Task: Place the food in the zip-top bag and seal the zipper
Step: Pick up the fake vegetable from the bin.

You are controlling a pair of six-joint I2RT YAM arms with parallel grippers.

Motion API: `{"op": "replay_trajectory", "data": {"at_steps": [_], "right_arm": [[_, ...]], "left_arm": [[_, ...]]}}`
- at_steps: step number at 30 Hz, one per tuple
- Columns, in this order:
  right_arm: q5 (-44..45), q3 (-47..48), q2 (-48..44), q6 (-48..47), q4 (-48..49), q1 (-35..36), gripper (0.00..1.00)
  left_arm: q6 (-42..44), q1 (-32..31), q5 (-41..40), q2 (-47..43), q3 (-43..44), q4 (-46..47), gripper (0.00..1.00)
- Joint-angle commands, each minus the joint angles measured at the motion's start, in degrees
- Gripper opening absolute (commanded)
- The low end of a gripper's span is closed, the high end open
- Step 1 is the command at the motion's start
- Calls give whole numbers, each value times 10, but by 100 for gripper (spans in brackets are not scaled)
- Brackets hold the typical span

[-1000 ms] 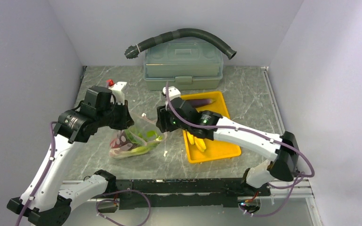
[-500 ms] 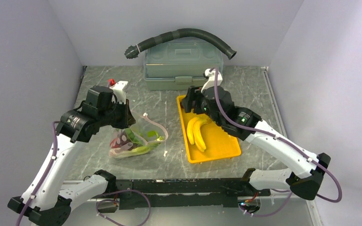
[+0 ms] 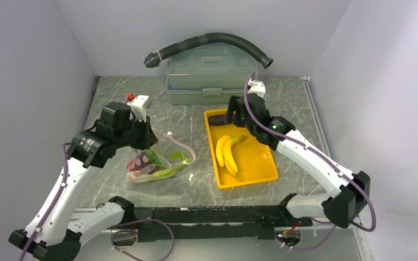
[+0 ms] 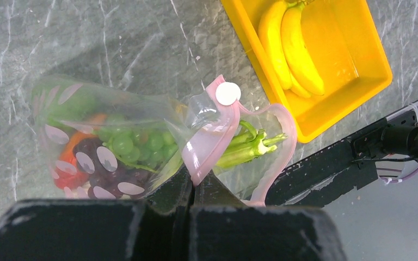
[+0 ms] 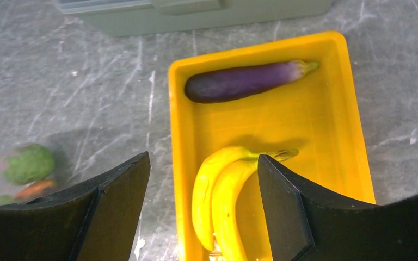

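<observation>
A: Item one, the holder on the left?

B: Left gripper (image 4: 190,187), fingers pressed together, pinching the zipper (image 4: 212,138), the pink strip along the mouth of the zip-top bag (image 4: 60,109). The pinched part of the strip is lifted, and the rest loops open toward 3 o'clock. A white disc (image 4: 228,93) sits on the strip.

A: Bag location and contents?

B: From above it lies at 8 o'clock of the table (image 3: 294,103) centre, on the marbled top. Through the clear film:
- green grapes (image 4: 136,142) in the middle
- dark purple grapes (image 4: 95,160) beside them
- a red piece (image 4: 68,179) at the closed end
- a leek (image 4: 250,149), its green stalk lying across the open mouth

A: Item two, the right side?

B: Right gripper (image 5: 201,160), fingers spread wide with nothing between them. It hangs over the yellow tray (image 5: 315,136), apart from the goods inside.

A: Tray stock?

B: Two entries:
- an eggplant (image 5: 245,81) lying crosswise at the tray's 12 o'clock end, stem toward 3 o'clock
- bananas (image 5: 223,201), a joined pair, from the centre down toward 6 o'clock, stems pointing to 2 o'clock

The tray sits at 3 to 4 o'clock of the table centre, well apart from the bag.

A: Other fixtures?

B: Two more:
- a grey-green lidded box (image 3: 212,73) at 12 o'clock against the back wall
- a black ribbed hose (image 3: 212,41) arching over its lid
</observation>
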Motion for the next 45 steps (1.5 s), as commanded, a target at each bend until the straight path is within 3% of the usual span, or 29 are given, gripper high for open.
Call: {"op": "replay_trajectory", "data": {"at_steps": [1, 21, 45], "right_arm": [[-19, -14, 24, 46, 24, -33, 76], [-35, -13, 212, 302, 90, -146, 75], [-17, 18, 360, 459, 160, -178, 73]], "left_arm": [[13, -1, 11, -13, -10, 39, 0], [21, -1, 23, -39, -56, 89, 0], [29, -1, 35, -40, -69, 99, 0]]}}
